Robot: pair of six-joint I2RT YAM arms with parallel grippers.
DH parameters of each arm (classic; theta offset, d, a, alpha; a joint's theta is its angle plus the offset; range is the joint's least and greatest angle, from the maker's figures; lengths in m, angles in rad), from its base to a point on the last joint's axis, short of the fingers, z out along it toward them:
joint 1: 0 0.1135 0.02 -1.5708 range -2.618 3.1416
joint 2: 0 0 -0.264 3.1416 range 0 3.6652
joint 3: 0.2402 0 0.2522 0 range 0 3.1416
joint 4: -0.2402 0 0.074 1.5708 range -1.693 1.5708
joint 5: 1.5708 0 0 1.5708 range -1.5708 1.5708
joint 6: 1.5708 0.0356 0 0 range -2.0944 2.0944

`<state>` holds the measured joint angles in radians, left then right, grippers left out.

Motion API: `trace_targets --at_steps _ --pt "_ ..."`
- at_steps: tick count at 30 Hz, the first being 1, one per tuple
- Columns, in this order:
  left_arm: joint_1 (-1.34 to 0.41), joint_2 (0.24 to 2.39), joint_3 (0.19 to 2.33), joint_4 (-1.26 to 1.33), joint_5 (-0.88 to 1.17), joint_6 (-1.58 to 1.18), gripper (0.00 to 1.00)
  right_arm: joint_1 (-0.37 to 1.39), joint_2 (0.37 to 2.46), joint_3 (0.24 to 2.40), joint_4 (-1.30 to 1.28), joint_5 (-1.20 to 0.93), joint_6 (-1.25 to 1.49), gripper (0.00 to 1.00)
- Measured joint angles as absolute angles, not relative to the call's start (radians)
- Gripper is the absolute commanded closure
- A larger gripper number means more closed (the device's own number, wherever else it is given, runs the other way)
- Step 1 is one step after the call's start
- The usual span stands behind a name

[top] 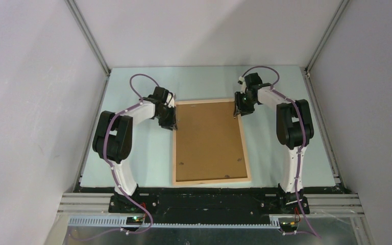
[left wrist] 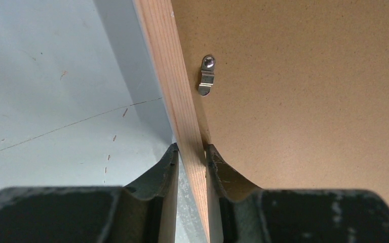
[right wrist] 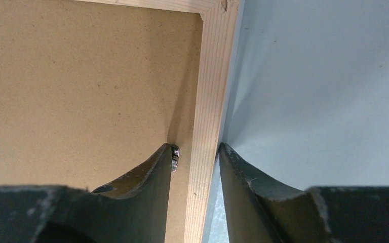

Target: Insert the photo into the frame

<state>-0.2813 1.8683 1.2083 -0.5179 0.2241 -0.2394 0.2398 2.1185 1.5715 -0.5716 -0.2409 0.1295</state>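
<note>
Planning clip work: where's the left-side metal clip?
Left wrist view: the metal clip sits on the backing board, just right of the frame rail that the left gripper's jaws straddle.

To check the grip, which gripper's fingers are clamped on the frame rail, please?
The left gripper: both fingers touch the frame; the right gripper straddles it with a gap.

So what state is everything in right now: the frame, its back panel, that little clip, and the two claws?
frame: lying flat on the table, back side up.
backing board: seated inside the frame, covering its opening.
metal clip: flat on the board, beside the rail.
left gripper: shut on the frame's left rail.
right gripper: open, astride the right rail.
photo: not visible.
</note>
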Motion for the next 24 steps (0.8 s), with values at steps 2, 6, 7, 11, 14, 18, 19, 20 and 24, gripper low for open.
trace_targets --at_steps 2,6,7,11,14,18,19,20,24 --pt "-0.281 1.868 1.208 -0.518 0.224 -0.239 1.0 0.239 2.119 1.571 -0.574 -0.24 0.125 0.6" --pt "-0.281 1.868 1.208 -0.518 0.224 -0.239 1.0 0.235 2.119 1.573 -0.577 -0.244 0.111 0.6" --pt "-0.281 1.868 1.208 -0.518 0.224 -0.239 1.0 0.233 2.119 1.573 -0.578 -0.248 0.105 0.6" --pt "-0.281 1.868 1.208 -0.518 0.223 -0.239 1.0 0.228 2.119 1.577 -0.585 -0.255 0.079 0.6" --pt "-0.281 1.868 1.208 -0.518 0.223 -0.239 1.0 0.225 2.119 1.579 -0.586 -0.259 0.059 0.61" --pt "-0.281 1.868 1.208 -0.518 0.223 -0.239 1.0 0.22 2.119 1.579 -0.587 -0.263 0.038 0.55" --pt "-0.281 1.868 1.208 -0.518 0.223 -0.239 1.0 0.218 2.119 1.579 -0.588 -0.263 0.033 0.53" --pt "-0.281 1.868 1.208 -0.518 0.223 -0.239 1.0 0.216 2.119 1.579 -0.589 -0.265 0.028 0.52" --pt "-0.281 1.868 1.208 -0.518 0.223 -0.239 1.0 0.204 2.119 1.579 -0.606 -0.279 0.025 0.5"
